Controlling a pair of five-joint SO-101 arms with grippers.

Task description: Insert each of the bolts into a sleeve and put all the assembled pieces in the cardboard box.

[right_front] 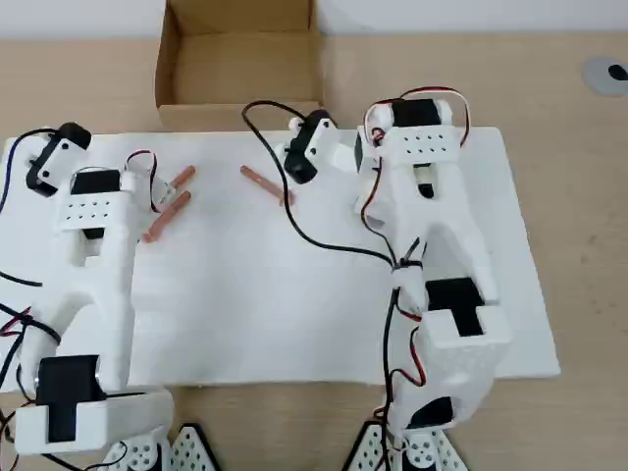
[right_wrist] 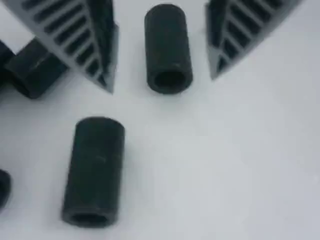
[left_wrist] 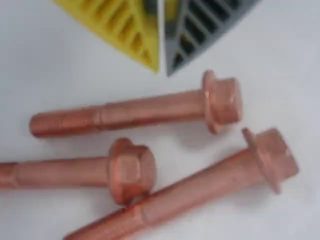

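My left arm is bent down over the white surface (right_front: 294,294), left jaws clenched tip to tip on nothing, just above three copper bolts (left_wrist: 135,112) lying loose. My right arm is stretched toward the far side, right jaws released, standing either side of one black sleeve (right_wrist: 168,47) without touching it, with another sleeve (right_wrist: 95,170) near. The cardboard box (right_front: 240,64) sits beyond the far edge; a lone bolt (right_front: 267,183) lies between the arms.
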